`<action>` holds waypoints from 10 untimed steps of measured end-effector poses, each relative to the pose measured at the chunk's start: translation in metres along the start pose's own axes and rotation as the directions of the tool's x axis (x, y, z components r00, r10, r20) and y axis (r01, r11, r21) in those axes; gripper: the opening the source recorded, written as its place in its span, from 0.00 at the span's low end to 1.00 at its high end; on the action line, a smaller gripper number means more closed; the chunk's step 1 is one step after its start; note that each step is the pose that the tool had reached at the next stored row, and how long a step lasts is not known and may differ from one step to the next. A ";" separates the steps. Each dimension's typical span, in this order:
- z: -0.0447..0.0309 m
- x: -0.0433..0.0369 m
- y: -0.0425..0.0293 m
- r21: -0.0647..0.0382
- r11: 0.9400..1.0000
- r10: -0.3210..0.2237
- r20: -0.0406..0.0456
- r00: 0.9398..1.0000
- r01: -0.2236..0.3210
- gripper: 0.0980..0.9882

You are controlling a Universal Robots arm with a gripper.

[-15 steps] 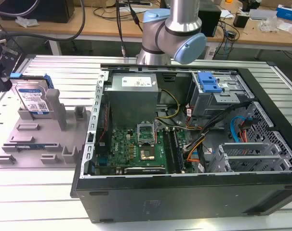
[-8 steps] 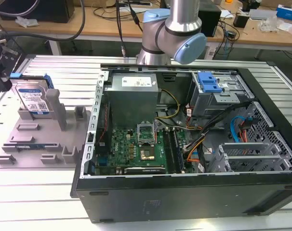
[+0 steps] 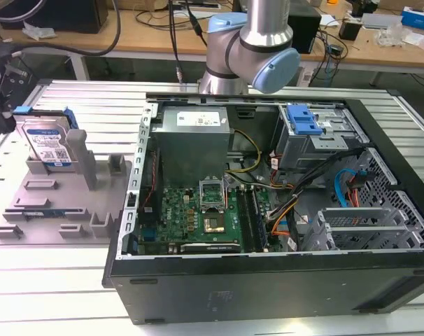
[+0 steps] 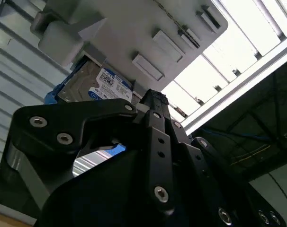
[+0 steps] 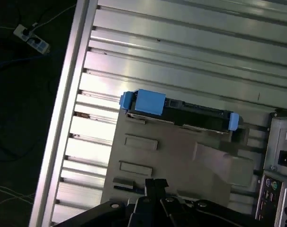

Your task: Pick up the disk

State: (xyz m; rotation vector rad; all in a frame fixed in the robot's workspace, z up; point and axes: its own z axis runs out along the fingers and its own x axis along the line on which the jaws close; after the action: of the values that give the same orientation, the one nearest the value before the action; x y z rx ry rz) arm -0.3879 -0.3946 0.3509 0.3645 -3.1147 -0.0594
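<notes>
The disk (image 3: 50, 145) stands on edge in a grey holder (image 3: 66, 204), long axis upright; jaws closed.

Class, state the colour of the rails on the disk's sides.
Blue; the rails on the disk show best in the first wrist view.

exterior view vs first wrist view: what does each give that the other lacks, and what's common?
Exterior view: the arm, the inside of the open computer case with its motherboard and power supply, and the labelled face of the disk.
First wrist view: the disk's top edge seen from above, a power strip on the floor, and the case's rear ports.
Shared: the disk standing on edge in the grey fixture, on the slotted table beside the case.
</notes>
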 end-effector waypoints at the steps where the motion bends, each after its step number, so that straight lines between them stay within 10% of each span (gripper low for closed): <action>1: 0.0000 0.0000 0.0000 0.000 0.999 -0.041 -0.002 0.999 0.041 0.01; 10: 0.0002 0.0000 0.0000 -0.001 0.964 -0.264 -0.010 0.964 0.264 0.08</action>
State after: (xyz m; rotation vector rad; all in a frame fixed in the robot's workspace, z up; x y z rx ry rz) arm -0.3879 -0.3945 0.3508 0.7754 -3.0331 -0.0578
